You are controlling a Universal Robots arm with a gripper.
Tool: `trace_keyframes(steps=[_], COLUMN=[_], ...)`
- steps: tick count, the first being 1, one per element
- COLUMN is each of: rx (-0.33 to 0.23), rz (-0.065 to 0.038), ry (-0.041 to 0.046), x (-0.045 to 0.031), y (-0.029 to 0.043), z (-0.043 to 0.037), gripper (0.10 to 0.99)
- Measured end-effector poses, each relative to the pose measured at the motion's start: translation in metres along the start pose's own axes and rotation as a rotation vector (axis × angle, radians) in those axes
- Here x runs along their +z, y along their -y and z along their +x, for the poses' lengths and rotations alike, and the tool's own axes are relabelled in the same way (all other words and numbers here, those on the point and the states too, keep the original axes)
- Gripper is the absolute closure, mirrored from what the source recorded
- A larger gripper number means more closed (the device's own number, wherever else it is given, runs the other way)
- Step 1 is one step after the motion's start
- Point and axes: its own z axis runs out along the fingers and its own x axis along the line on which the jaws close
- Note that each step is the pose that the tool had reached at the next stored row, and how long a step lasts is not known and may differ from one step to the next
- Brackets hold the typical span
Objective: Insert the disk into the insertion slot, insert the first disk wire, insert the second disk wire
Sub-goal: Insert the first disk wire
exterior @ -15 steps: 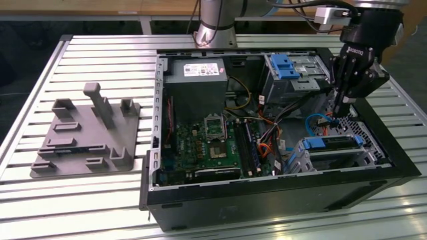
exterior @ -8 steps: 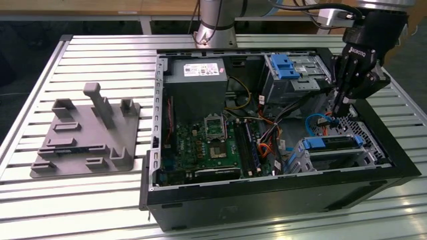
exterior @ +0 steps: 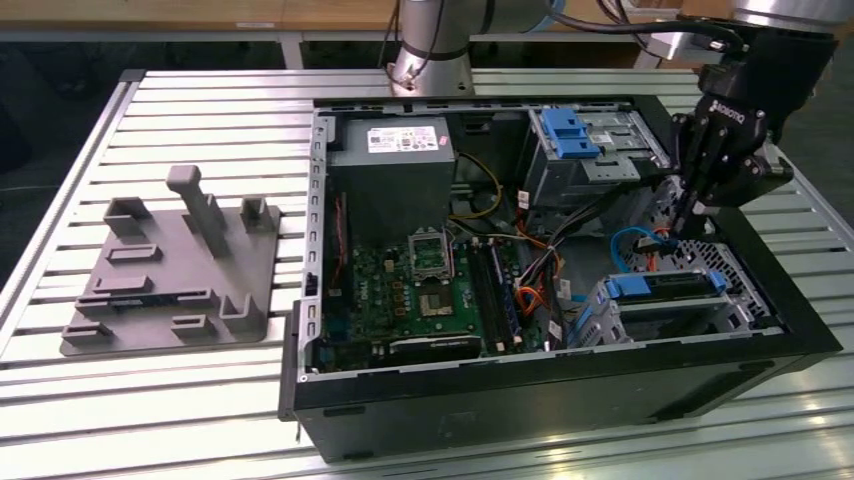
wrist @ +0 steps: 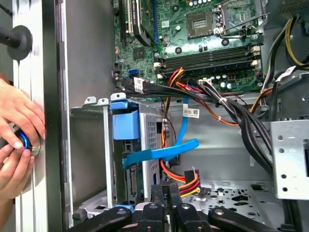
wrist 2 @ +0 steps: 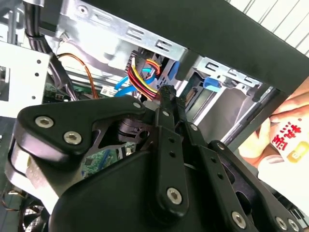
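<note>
The disk sat in its blue frame inside the slot. This was at the near corner of the computer case, on the exterior view's right, and the disk's long axis ran across that view. The gripper hung just beyond it on the far side. Its jaws were pinched together on what looked like the plug of the red-and-yellow wire (a judgement, as the plug itself was hidden). A white label marked a black cable, and another sat on the power supply; the print on both was too small to tell.
</note>
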Motion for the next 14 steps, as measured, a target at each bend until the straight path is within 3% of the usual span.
trace_keyframes(steps=[3,14], rx=[-0.001,-0.004], rz=[-0.001,-0.004], ry=[0.0108,0.0749], x=[0.0017,0.0071], y=[0.0000,-0.0006], z=[0.0053,0.0227], gripper=[0.925,0.925])
